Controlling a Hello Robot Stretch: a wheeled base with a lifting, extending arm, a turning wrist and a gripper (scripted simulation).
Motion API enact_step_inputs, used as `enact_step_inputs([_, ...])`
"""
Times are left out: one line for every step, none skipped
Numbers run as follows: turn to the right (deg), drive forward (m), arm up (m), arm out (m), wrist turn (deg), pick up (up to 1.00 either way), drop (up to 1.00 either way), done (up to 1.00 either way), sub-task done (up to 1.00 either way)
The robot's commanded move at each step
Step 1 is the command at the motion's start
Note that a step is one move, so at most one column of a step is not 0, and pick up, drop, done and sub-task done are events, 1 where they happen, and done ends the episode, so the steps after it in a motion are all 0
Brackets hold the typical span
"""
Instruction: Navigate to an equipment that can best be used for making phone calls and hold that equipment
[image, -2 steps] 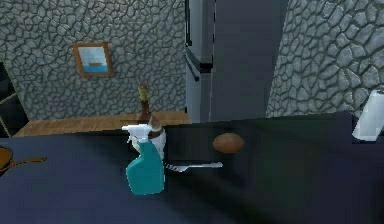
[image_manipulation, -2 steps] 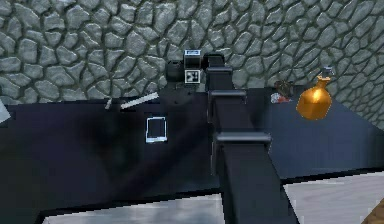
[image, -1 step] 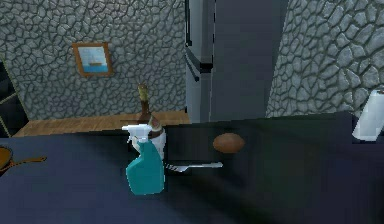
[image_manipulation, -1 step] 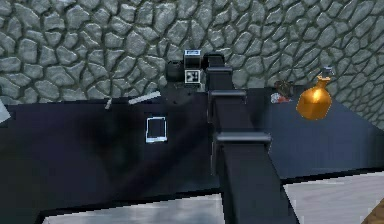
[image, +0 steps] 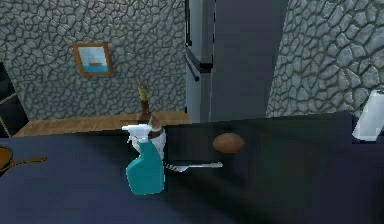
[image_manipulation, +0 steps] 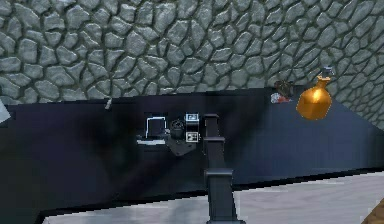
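On the dark countertop lies a small flat dark rectangle with a pale rim, shaped like a phone. The dark arm bar rises from the bottom edge, with two white marked squares at its far end. Left of them is my gripper, right at the phone-like rectangle. I cannot tell whether it touches or holds anything, since the rectangle lies on the counter at its far end.
An orange round flask and a small dark object stand at the counter's far right, against a stone wall. Ahead, a counter carries a teal spray bottle, a fork, a brown lump and a white roll. Behind it stands a grey fridge.
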Motion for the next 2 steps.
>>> enact_step_inputs([0.0,0.0,0.0,0.0,0.0,1.0,0.0,0.0,0.0])
enact_step_inputs([0.0,0.0,0.1,0.0,0.0,0.0,0.0,0.0,0.0])
